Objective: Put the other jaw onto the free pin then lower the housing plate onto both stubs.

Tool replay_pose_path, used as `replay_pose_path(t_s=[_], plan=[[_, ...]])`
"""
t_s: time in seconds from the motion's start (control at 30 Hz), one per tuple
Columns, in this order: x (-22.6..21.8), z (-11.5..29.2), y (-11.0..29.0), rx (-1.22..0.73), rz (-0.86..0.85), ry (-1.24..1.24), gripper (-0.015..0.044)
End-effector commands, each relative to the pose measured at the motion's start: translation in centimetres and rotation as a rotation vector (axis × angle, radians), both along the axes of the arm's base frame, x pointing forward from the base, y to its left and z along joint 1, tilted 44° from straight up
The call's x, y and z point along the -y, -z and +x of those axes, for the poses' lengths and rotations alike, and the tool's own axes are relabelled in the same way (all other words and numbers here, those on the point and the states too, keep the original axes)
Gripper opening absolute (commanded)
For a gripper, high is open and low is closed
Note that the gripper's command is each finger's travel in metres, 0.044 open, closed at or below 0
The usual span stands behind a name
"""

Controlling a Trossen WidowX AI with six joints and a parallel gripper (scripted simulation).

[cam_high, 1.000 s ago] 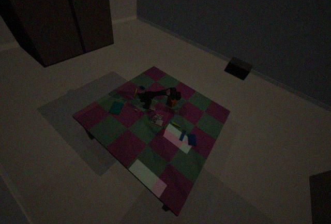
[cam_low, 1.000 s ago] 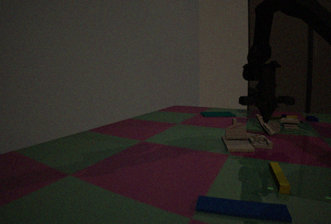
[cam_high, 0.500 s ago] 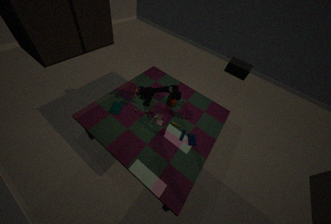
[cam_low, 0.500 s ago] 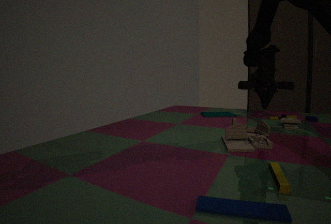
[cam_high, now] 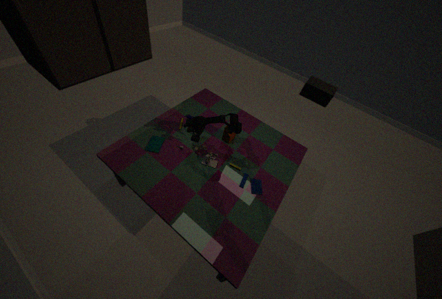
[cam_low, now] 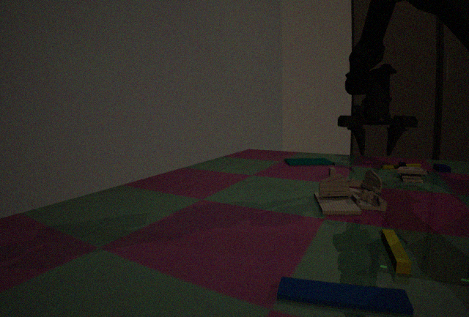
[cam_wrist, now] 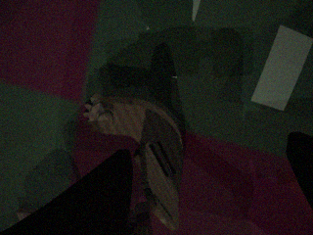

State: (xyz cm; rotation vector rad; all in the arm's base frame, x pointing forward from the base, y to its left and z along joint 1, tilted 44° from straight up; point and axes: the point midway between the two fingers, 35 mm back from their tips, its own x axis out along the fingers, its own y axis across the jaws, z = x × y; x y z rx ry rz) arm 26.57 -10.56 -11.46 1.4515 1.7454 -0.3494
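My gripper (cam_high: pixel 195 139) (cam_low: pixel 375 153) (cam_wrist: pixel 210 152) is open and empty, its fingers wide apart above the table. A loose pale wooden jaw (cam_low: pixel 372 181) (cam_wrist: pixel 122 117) with gear teeth at one end is below the fingers. It stands tilted beside the wooden base (cam_high: pixel 209 162) (cam_low: pixel 338 209), not held. Whether it touches a pin cannot be seen. Low wooden parts (cam_low: pixel 368 198) sit on the base's right side, probably with the other jaw among them; it is too dark to tell. A pale stepped piece (cam_low: pixel 412 170), possibly the housing plate, lies behind to the right.
A yellow bar (cam_high: pixel 235 166) (cam_low: pixel 396 251) and a blue bar (cam_high: pixel 244 180) (cam_low: pixel 344 295) lie in front of the base. A blue block (cam_high: pixel 256 186) is beside them. A teal slab (cam_high: pixel 155 144) (cam_low: pixel 308 162) lies farther back. An orange block (cam_high: pixel 228 135) stands near the arm.
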Motion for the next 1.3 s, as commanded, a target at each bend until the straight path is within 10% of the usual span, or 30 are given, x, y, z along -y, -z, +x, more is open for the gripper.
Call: replay_pose_path(t_s=[0.0,0.97,1.27], plan=[[-0.01,0.03,0.0,-0.001,0.0,0.004,0.042],[-0.01,0.03,0.0,-0.001,0.0,0.004,0.044],[0.51,-0.16,-0.58,-0.004,-0.001,-0.007,0.0204]])
